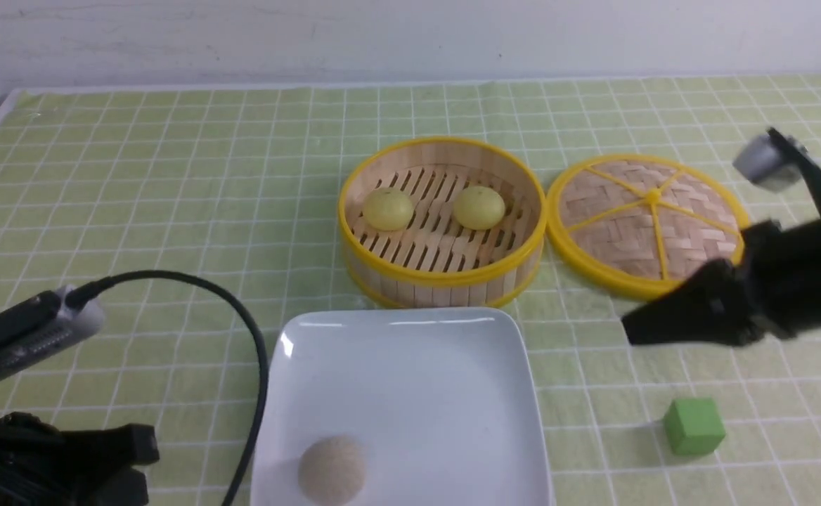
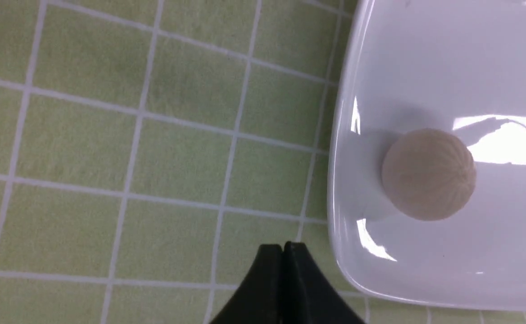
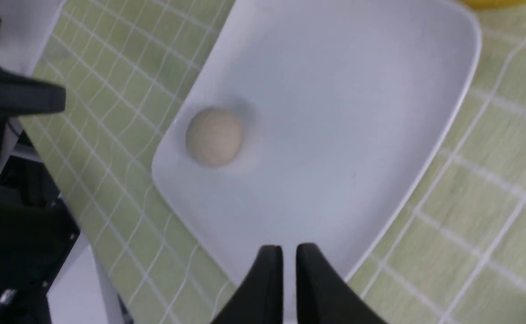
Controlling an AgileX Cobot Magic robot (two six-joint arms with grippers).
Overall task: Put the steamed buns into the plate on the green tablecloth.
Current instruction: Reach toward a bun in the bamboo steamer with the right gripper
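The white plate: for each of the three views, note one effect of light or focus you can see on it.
Front view: thin glare streaks on the far rim of the plate, and a glint at its far-left corner. Left wrist view: sharp, with a big bright reflection beside the beige bun. Right wrist view: blurred, the bun's outline smeared.

Two small, round, pale-yellow steamed buns sit dome-up inside a bamboo steamer basket [image 1: 445, 277], the left bun [image 1: 388, 209] and the right bun [image 1: 479, 206] side by side but apart. Just in front of the basket, a glossy white square plate [image 1: 410, 379] lies flat on the green tablecloth [image 1: 136, 176], which has a white grid.
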